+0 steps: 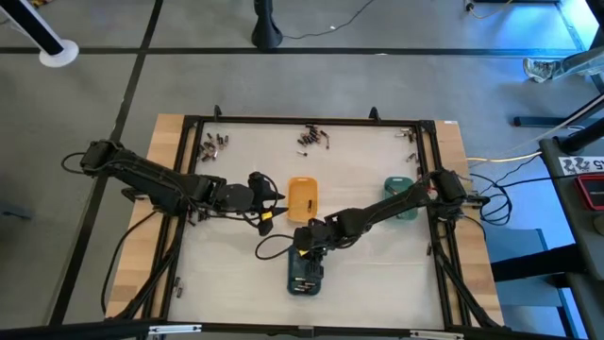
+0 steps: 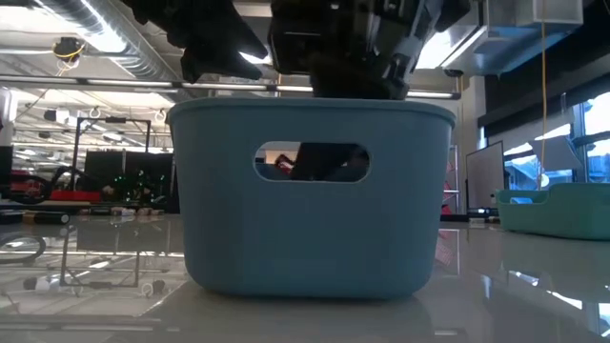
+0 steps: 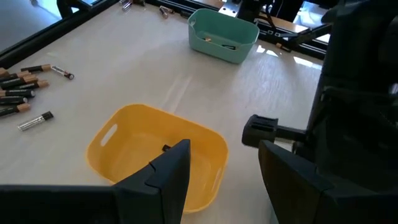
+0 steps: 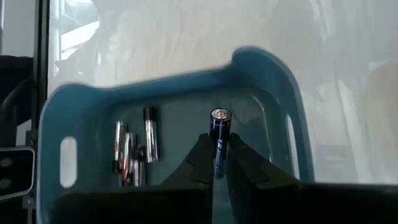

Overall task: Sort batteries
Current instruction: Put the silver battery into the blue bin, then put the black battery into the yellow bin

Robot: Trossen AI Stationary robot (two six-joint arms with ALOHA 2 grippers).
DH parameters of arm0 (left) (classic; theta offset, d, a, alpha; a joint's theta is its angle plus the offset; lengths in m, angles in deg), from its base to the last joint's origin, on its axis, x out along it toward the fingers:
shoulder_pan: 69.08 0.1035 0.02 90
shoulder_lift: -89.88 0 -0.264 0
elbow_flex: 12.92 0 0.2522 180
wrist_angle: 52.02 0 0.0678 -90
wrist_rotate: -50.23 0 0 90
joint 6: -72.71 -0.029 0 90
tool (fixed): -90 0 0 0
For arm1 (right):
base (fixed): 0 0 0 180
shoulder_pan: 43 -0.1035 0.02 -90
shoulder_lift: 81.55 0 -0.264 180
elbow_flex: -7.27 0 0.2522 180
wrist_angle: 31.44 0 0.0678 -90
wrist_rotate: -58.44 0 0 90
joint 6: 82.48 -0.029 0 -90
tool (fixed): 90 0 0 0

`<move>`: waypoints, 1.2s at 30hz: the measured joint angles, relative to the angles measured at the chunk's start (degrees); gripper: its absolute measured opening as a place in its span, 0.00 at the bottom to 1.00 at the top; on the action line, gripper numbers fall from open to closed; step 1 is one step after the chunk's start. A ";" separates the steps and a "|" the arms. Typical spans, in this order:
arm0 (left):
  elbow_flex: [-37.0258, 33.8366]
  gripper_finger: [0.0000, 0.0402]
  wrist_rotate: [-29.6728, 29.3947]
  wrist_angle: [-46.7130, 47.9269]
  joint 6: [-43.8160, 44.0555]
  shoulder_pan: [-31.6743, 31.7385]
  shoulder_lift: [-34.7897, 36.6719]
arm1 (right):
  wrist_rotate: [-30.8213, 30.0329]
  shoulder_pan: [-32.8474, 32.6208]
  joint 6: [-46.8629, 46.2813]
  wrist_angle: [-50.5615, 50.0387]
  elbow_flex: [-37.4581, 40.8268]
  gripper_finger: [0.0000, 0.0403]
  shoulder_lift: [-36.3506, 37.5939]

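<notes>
Right gripper [image 4: 216, 167]: closed tight on one dark battery [image 4: 219, 138], which sticks out past the fingertips with its silvery cap facing outward; it hangs directly above the blue tray [image 4: 261, 81].
Held battery: dark blue-black body; there may be a small mark on its side, but it is too small to read.
Blue tray: sits near the table's front edge in the overhead view [image 1: 306, 275]; several batteries [image 4: 134, 149] already lie together on its floor at one end. No writing visible on its wall or handle slot.
Left gripper [image 3: 224, 168]: fingers parted to a middling gap with nothing between them, hovering just beside the orange tray [image 3: 124, 140], left of it in the overhead view.
Orange tray: near the table's middle, its floor partly hidden by the left finger.
Green tray [image 3: 221, 34]: toward the right side of the table, with a couple of batteries inside.
Loose batteries: a cluster [image 3: 18, 93] with copper-coloured ends lies on the table near the far edge, one silvery cell [image 3: 35, 121] a little apart; another group [image 1: 214, 143] sits at the far left corner.
Labels: none legible on any battery or tray.
</notes>
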 joint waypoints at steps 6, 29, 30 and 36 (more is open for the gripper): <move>0.00 0.45 0.00 0.31 0.02 -0.01 0.00 | 0.16 0.25 -0.02 -0.51 0.00 0.05 -0.32; 0.00 0.45 0.00 1.23 -0.39 0.00 0.00 | 0.52 0.59 0.17 -3.24 0.02 0.27 2.24; 0.00 0.45 0.00 1.32 -0.39 0.00 0.00 | 0.55 0.62 0.16 -4.55 0.02 0.27 3.35; 0.00 0.45 0.00 2.38 -0.42 0.00 0.00 | -5.54 -0.58 -3.06 -16.44 0.02 0.27 13.04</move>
